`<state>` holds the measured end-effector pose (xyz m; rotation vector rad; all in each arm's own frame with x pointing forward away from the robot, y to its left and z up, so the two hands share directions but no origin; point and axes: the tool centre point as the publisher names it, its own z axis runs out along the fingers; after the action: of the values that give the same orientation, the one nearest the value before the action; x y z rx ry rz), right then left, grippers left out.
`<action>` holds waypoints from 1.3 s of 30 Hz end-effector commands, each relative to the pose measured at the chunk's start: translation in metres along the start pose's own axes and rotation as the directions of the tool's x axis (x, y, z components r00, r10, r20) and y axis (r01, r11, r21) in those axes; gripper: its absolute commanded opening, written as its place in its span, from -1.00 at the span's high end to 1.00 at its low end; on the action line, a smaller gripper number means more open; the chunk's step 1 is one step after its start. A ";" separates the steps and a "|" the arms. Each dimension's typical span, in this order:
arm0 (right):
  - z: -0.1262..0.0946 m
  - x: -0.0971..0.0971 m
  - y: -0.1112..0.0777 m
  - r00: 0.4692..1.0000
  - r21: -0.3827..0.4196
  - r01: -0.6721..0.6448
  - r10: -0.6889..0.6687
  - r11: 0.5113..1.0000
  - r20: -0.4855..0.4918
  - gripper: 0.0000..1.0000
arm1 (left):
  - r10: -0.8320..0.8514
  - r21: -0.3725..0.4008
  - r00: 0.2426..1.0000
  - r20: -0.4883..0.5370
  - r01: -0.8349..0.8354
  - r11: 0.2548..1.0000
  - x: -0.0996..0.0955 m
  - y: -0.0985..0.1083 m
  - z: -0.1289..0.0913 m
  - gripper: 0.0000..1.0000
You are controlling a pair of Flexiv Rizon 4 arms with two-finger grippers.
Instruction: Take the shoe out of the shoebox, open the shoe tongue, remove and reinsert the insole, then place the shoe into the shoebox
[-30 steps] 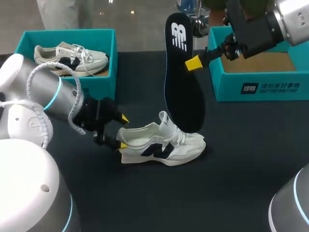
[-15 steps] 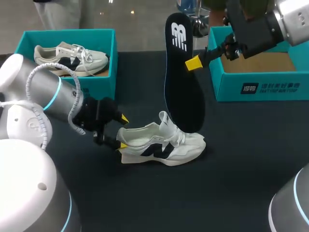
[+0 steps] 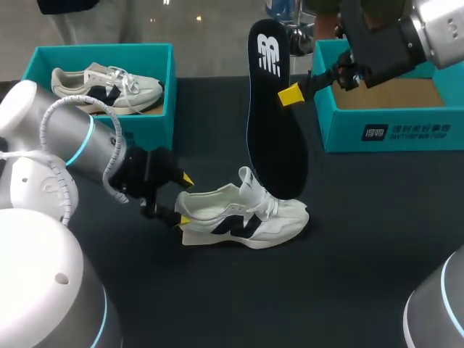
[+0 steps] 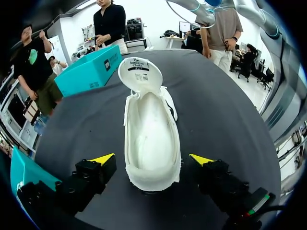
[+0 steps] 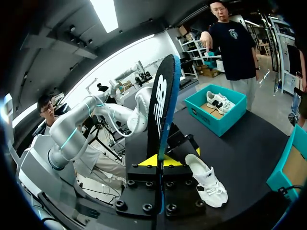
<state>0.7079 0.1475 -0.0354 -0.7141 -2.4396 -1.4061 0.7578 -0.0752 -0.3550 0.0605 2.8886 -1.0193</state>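
Head view: the white shoe (image 3: 243, 217) stands upright on its sole on the dark table (image 3: 362, 254), toe toward the robot's right. The left gripper (image 3: 184, 199) sits at the heel, one yellow tip on each side. The right gripper (image 3: 290, 94) is raised above the table and clamps the dark insole (image 3: 275, 116) near its upper part. The insole hangs almost vertical, its lower end just behind the shoe's laces. The teal shoebox (image 3: 384, 130) stands at the table's far right, brown floor showing. A second box (image 3: 156, 109) at far left holds a second shoe (image 3: 101, 81).

Left wrist view: the left gripper (image 4: 152, 160) stands open. The heel lies between the fingers, with a gap visible on both sides. The shoe (image 4: 151, 139) points away from the gripper, its tongue (image 4: 140, 74) folded forward and the white interior exposed. The shoebox (image 4: 91, 72) lies beyond, off to one side.

Right wrist view: the right gripper (image 5: 160, 161) is closed on the insole (image 5: 160, 105), both fingers pressing its faces, and it rises edge-on from between them. The shoe (image 5: 206, 179) lies on the table below, the second box (image 5: 218, 112) well beyond it.
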 end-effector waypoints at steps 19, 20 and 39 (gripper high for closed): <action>0.003 -0.001 0.002 1.000 0.004 -0.002 0.002 1.000 0.000 1.00 | -0.085 -0.265 0.995 -0.053 0.068 0.962 -0.006 -0.014 -0.023 -1.00; 0.003 -0.001 0.002 1.000 0.004 -0.002 0.002 1.000 0.000 1.00 | -0.081 -0.279 0.995 -0.053 0.064 0.958 -0.006 -0.013 -0.024 -1.00; 0.003 -0.001 0.002 1.000 0.004 -0.002 0.002 1.000 0.000 1.00 | -0.073 -0.325 0.995 -0.071 0.046 0.945 0.002 -0.008 -0.031 -1.00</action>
<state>0.7080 0.1475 -0.0353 -0.7142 -2.4397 -1.4059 0.7545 -0.0632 -0.3263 -0.0064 3.1103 -0.5471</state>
